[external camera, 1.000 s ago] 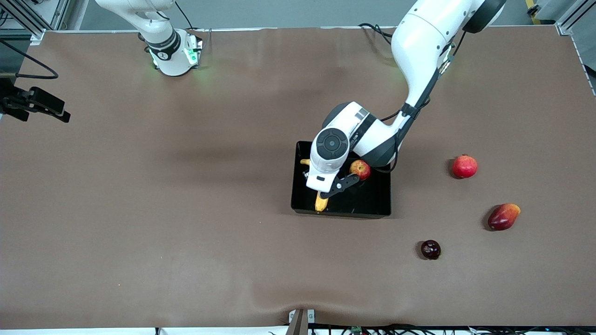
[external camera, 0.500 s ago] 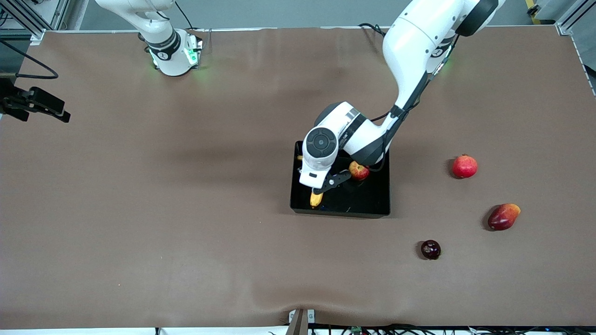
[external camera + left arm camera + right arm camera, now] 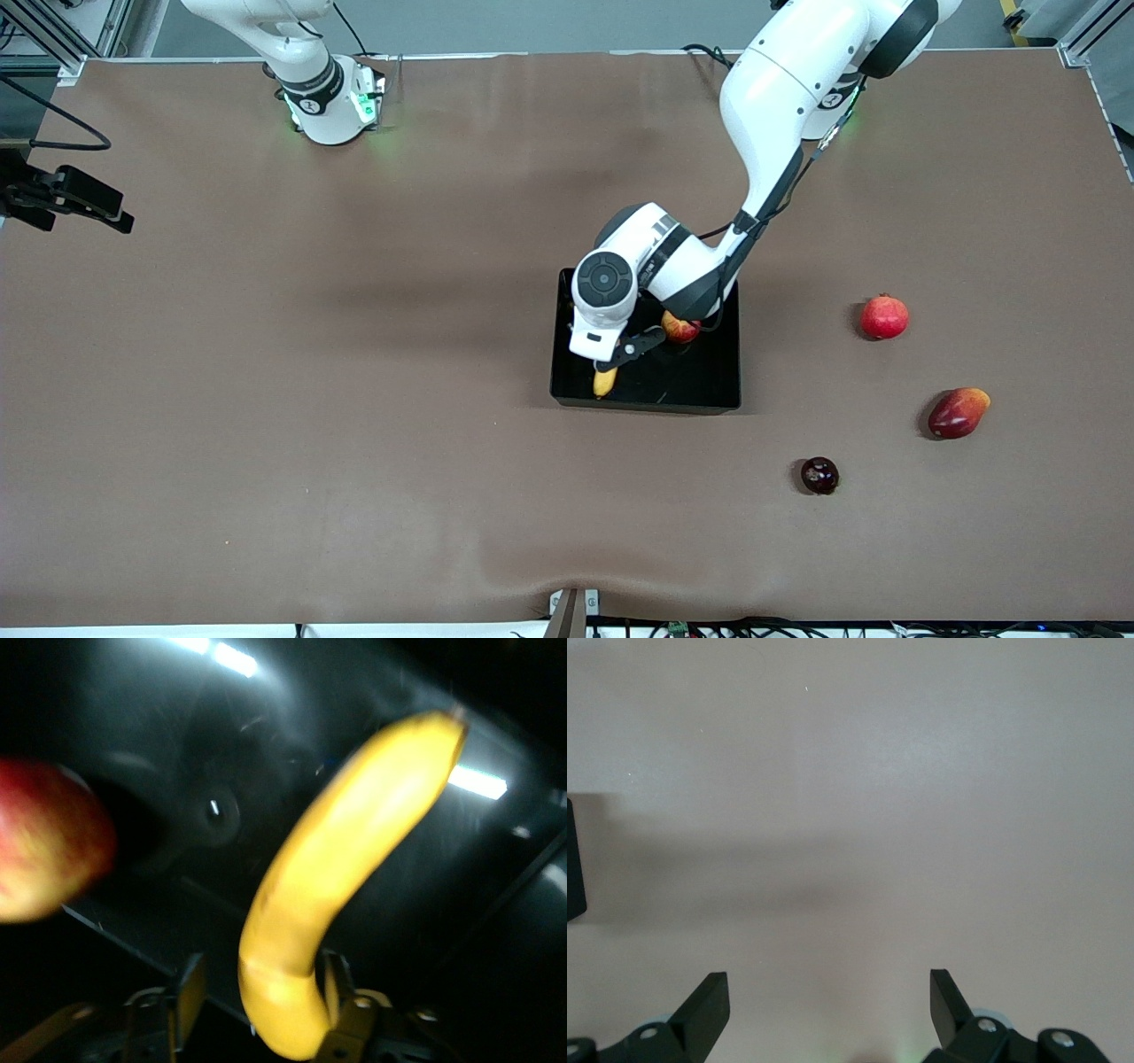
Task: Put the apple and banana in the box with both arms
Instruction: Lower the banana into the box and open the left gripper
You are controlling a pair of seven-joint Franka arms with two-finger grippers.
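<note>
The black box (image 3: 704,385) sits mid-table. The red and yellow apple (image 3: 680,330) lies in it, partly hidden by the left arm's wrist. The yellow banana (image 3: 605,381) lies in the box along the wall toward the right arm's end, and only its tip shows below the left gripper (image 3: 620,354). In the left wrist view the left gripper (image 3: 261,979) is open around the banana (image 3: 354,850): one finger touches it, the other stands apart. The apple (image 3: 44,850) lies beside it on the box floor (image 3: 177,744). The right gripper (image 3: 828,988) waits open over bare table.
Three other fruits lie toward the left arm's end: a red pomegranate (image 3: 884,317), a red-yellow fruit (image 3: 958,413) and a dark purple fruit (image 3: 819,475) nearest the front camera. A black device (image 3: 71,199) juts in at the right arm's end.
The left gripper has gone down into the box with the banana, shifted slightly toward the right arm's end, and its jaws have parted from the banana. The right arm has not moved.
</note>
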